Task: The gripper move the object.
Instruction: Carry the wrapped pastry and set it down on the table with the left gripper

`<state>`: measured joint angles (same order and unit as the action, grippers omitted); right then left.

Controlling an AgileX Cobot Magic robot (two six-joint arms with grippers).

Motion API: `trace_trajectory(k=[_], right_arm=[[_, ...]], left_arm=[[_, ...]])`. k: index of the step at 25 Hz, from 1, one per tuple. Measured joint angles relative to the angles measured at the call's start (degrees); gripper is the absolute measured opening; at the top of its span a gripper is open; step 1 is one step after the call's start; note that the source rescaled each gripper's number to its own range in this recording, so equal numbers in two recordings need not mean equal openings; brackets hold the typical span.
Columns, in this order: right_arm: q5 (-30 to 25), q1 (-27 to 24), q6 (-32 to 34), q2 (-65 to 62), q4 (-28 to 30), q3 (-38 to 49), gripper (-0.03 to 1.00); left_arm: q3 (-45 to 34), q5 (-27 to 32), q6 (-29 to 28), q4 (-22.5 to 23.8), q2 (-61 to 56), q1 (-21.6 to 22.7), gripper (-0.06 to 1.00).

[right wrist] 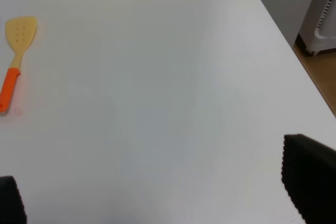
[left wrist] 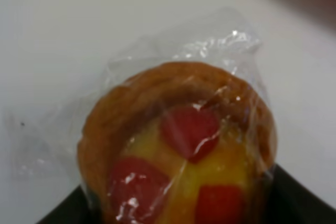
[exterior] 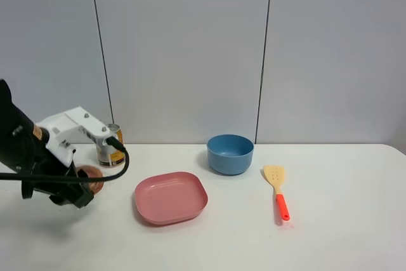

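The pastry (exterior: 92,179) is round and golden-brown with red spots, sealed in crinkly clear plastic wrap, and sits low at the table's left. It fills the left wrist view (left wrist: 178,145). My left gripper (exterior: 77,195) is down at the pastry. Its black jaws show on both sides of the pastry in the left wrist view (left wrist: 178,205) and appear closed against it. My right gripper (right wrist: 160,192) is out of the high view. Its fingers stand wide apart over bare table and hold nothing.
A metal can (exterior: 111,147) stands just behind the pastry. A pink plate (exterior: 171,196) lies to its right, then a blue bowl (exterior: 229,153) and a yellow spatula with an orange handle (exterior: 278,188), also in the right wrist view (right wrist: 16,56). The table edge (right wrist: 294,61) is near the right gripper.
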<state>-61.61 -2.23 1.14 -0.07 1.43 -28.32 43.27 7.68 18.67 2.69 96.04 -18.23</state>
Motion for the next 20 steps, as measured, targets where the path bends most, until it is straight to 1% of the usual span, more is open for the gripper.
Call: trace_trajectory(k=[4, 8, 11, 12, 13, 16, 20], right_arm=[[0.0, 0.0, 0.0, 0.0, 0.0, 0.0, 1.0], [0.0, 0.0, 0.0, 0.0, 0.0, 0.0, 1.0], [0.0, 0.0, 0.0, 0.0, 0.0, 0.0, 1.0], [0.0, 0.0, 0.0, 0.0, 0.0, 0.0, 1.0], [0.0, 0.0, 0.0, 0.0, 0.0, 0.0, 1.0], [0.0, 0.0, 0.0, 0.0, 0.0, 0.0, 1.0], [0.0, 0.0, 0.0, 0.0, 0.0, 0.0, 1.0]], left_arm=[[0.99, 3.6, 0.0, -2.69, -10.17, -5.75, 0.02], [6.56, 10.28, -0.72, -4.43, -14.94, -12.21, 0.02], [13.2, 16.88, -2.47, -4.63, -14.3, -16.33, 0.02], [15.14, 18.27, -2.78, -4.69, -13.59, -17.59, 0.02], [15.14, 18.27, -2.78, -4.69, -13.59, -17.59, 0.02], [21.55, 21.51, -2.96, -4.69, -10.27, -20.68, 0.02], [29.26, 23.61, -3.01, -4.69, -3.52, -23.53, 0.02]])
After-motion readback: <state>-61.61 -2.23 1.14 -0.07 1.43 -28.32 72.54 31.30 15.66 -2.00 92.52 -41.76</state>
